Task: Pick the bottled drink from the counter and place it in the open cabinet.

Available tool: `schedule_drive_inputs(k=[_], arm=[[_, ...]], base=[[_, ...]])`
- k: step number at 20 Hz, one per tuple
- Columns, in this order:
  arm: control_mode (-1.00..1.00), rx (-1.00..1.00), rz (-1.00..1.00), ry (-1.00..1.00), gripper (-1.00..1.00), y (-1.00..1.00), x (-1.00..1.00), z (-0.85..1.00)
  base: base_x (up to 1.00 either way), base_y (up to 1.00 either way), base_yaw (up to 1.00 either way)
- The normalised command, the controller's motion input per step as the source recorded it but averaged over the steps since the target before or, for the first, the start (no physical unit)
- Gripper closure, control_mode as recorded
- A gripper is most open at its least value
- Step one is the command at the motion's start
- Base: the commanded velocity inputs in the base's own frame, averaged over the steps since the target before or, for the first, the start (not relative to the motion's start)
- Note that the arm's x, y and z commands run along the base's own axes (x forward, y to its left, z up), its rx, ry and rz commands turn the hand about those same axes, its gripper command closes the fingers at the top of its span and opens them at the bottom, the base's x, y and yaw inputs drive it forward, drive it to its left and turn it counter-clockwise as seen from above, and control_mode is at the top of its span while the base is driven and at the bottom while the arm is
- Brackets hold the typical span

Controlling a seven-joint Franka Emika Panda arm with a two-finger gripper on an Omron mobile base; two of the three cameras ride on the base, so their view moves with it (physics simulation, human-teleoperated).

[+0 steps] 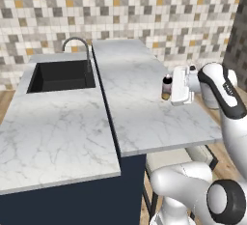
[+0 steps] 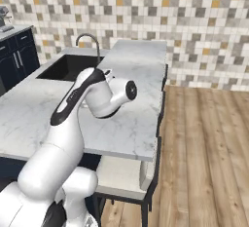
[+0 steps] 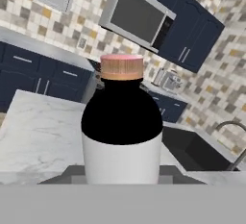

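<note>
The bottled drink (image 1: 166, 86) stands upright near the right edge of the white marble counter (image 1: 140, 113). Seen close in the hand view, the bottled drink (image 3: 122, 122) has a tan cap with a pink top, dark shoulders and a pale lower body. My gripper (image 1: 170, 92) reaches in from the right and is shut on the bottle's lower body. Its fingertips (image 3: 62, 176) show on either side of the bottle at the bottom of the hand view. In the right base view my own arm hides the bottle over the counter (image 2: 138, 123). The open cabinet is out of view.
A black sink (image 1: 62, 75) with a curved faucet (image 1: 79, 45) lies in the adjoining marble top to the left. Past the bottle hang a microwave (image 3: 139, 16) and shut navy wall cabinets (image 3: 192, 35). A stool (image 2: 121, 172) stands under the counter's edge, with wood floor (image 2: 204, 148) to the right.
</note>
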Motion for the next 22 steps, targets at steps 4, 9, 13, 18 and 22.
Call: schedule_drive_inputs(k=[4,9,13,18,22], arm=[[-1.0,0.0,0.0,-0.16,1.0,0.0,-0.39,0.15],[-1.0,0.0,0.0,-0.13,1.0,0.0,-0.31,0.08],[-1.0,0.0,0.01,-0.1,1.0,0.0,-0.26,0.0],[-1.0,0.0,0.0,0.0,1.0,0.0,-0.02,0.0],[1.0,0.0,0.0,0.0,1.0,0.0,0.0,0.0]], base=[[0.0,0.0,0.0],[0.0,0.0,0.0],[0.0,0.0,0.0],[0.0,0.0,0.0],[-0.01,0.0,0.0]])
